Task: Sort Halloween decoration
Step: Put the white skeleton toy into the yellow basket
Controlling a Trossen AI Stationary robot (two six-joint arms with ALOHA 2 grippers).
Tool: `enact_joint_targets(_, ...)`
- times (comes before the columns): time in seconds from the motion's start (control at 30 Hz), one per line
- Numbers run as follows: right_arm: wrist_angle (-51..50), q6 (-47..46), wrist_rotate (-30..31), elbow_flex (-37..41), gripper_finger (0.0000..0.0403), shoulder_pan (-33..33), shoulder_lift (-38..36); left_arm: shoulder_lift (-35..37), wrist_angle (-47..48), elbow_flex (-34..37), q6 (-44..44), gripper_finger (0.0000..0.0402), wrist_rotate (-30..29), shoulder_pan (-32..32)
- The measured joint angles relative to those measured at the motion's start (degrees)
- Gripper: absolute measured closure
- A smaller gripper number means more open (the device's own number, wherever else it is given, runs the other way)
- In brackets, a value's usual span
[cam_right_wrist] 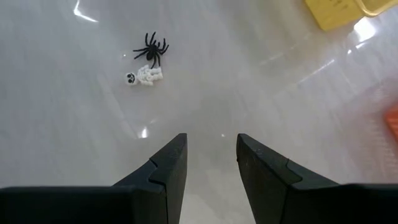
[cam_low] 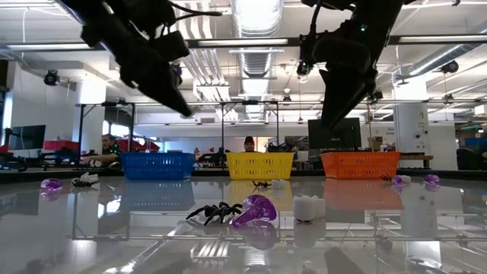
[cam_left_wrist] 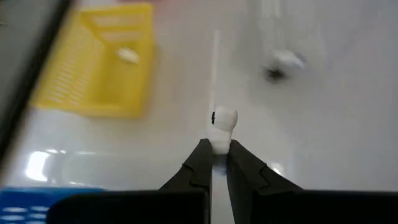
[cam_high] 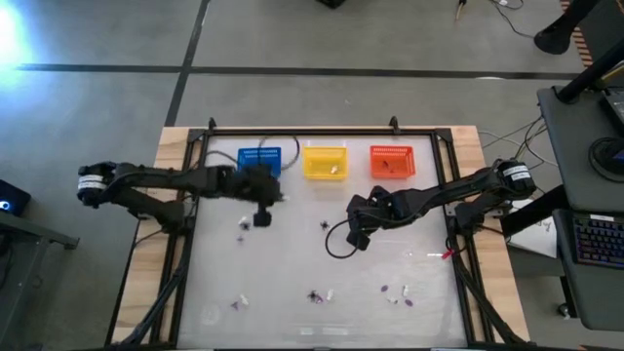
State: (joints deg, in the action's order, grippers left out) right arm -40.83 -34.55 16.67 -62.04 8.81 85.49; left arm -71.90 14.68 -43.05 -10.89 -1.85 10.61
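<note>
Baskets lining the table's (cam_high: 292, 322) far edge: blue basket (cam_high: 259, 160), yellow basket (cam_high: 326, 162), orange basket (cam_high: 392, 162). Trinkets scattering along the near edge, among them a black spider (cam_low: 212, 212), a purple piece (cam_low: 256, 211) and a whitish piece (cam_low: 308, 206) lying close together. Another spider (cam_right_wrist: 151, 48) is sitting just beside a small white skeleton (cam_right_wrist: 143, 76) nearer the table's middle. Left gripper (cam_left_wrist: 215, 151) is hovering near the blue basket, fingers pressed together, pinching a whitish skull trinket (cam_left_wrist: 222, 128). Right gripper (cam_right_wrist: 211, 154) is hanging over the table's middle, fingers spread, holding nothing.
</note>
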Motion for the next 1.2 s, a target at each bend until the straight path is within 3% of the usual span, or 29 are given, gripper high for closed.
enact_joint_targets(0.2, 1.3, 0.0, 0.0, 0.0, 0.0271, 0.4, 0.0, -0.9, -7.9, 0.0, -2.9, 0.04, 7.9, 9.4)
enact_joint_targets(0.37, 1.8, 0.0, 0.1, 0.0, 0.0271, 0.3, 0.0, -4.6, -12.8, -0.9, -5.1, 0.04, 8.4, 14.2)
enact_joint_targets(0.53, 2.2, 0.1, 0.1, 0.0, 0.0271, 0.3, 0.0, -11.6, -13.6, -6.1, -5.3, 0.04, 8.5, 16.3)
enact_joint_targets(0.67, 2.2, 0.2, 0.1, 0.0, 0.0271, 0.3, 0.0, -18.3, -13.1, -11.3, -7.7, 0.04, 9.2, 17.2)
enact_joint_targets(0.87, 2.2, 0.1, 0.0, 0.0, 0.0271, 0.3, 0.0, -25.8, -8.3, -18.1, -9.9, 0.04, 15.3, 18.3)
enact_joint_targets(1.2, 2.1, 0.2, -0.1, 0.0, 0.0271, 0.3, 0.0, -33.1, -0.3, -28.8, -11.8, 0.0394, 15.4, 18.7)
